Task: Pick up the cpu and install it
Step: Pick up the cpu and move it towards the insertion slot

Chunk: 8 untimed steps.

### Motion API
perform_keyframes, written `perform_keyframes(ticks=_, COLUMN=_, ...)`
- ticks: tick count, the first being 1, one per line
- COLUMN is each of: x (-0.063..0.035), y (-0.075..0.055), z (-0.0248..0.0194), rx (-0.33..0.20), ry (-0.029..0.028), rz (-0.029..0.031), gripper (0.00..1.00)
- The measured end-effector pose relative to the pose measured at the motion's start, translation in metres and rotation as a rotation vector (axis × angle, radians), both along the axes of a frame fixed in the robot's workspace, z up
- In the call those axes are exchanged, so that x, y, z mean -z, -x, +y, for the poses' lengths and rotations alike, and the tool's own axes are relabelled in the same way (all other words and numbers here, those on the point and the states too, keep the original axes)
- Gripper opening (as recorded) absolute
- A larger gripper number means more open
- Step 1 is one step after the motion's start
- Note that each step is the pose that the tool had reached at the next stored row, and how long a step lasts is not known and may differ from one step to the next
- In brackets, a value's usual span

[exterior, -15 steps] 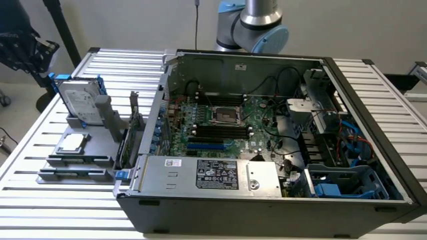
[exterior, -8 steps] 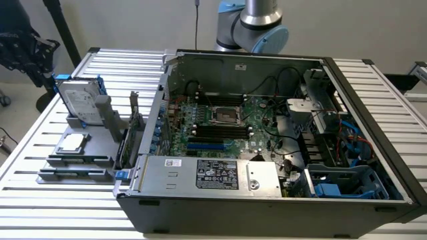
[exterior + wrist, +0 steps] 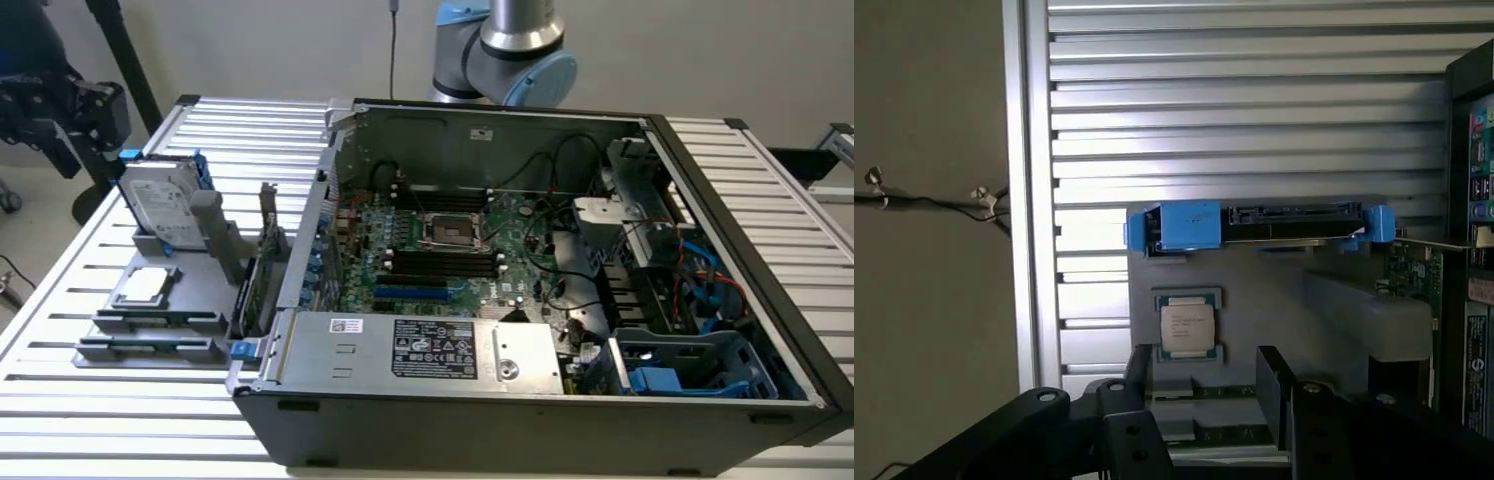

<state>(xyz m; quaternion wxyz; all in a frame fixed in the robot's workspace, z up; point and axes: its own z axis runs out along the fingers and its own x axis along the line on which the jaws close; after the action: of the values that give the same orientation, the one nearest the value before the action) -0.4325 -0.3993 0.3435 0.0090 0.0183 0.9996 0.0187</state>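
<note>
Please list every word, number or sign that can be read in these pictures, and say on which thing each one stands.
Nothing can be read with certainty.
On the power supply, the black label: print and marks, too small to read.
The white sticker beside it: too small to read.
The hard drive, its label: too small to read.
The cpu, its lid: faint lines of print, unreadable.
</note>
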Motion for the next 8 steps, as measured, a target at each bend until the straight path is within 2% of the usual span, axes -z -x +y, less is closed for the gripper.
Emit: perform_keyframes(ticks=8, x=0.0146, y=-0.002, z=-0.0002, rx=-0.032, ry=-0.0001, rz=0.0, gripper=0.54)
